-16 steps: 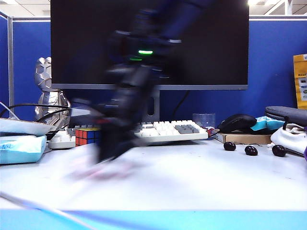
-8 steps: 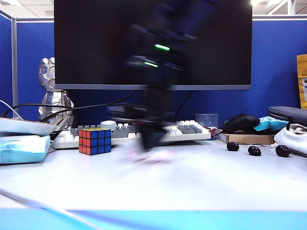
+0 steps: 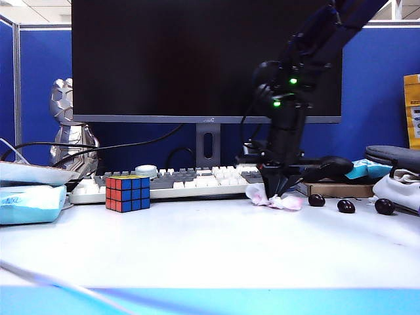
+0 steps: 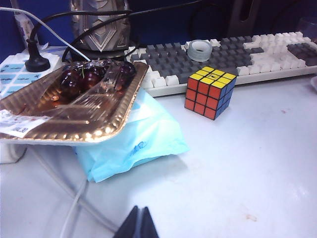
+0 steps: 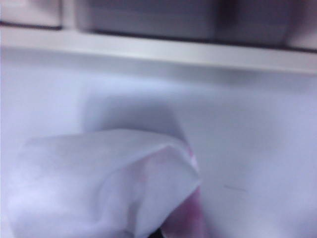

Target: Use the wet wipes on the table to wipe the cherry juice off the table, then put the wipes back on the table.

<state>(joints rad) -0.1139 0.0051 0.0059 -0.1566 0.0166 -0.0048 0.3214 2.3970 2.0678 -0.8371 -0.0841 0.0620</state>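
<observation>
One sheet of wet wipes (image 3: 274, 199) is being pressed onto the surface (image 3: 216, 249) right of centre in the exterior view, just in front of the keyboard (image 3: 190, 180). It is being held by the right claw (image 3: 277, 191), which is pointing straight down with its fingers clenched on the sheet. The crumpled, pink-stained sheet is lying with its long axis running left to right. In the right wrist view the wet wipes (image 5: 104, 183) are filling the lower left.

Three dark cherries (image 3: 346, 205) are being seen in a row to the right, and one Rubik's cube (image 3: 127, 192) to the left.

The left claw (image 4: 138, 225) is being shown at the bottom edge of its wrist view, fingers pressed together, nothing grasped. Two faint pink spots of cherry juice (image 4: 286, 98) are being made out there.
</observation>
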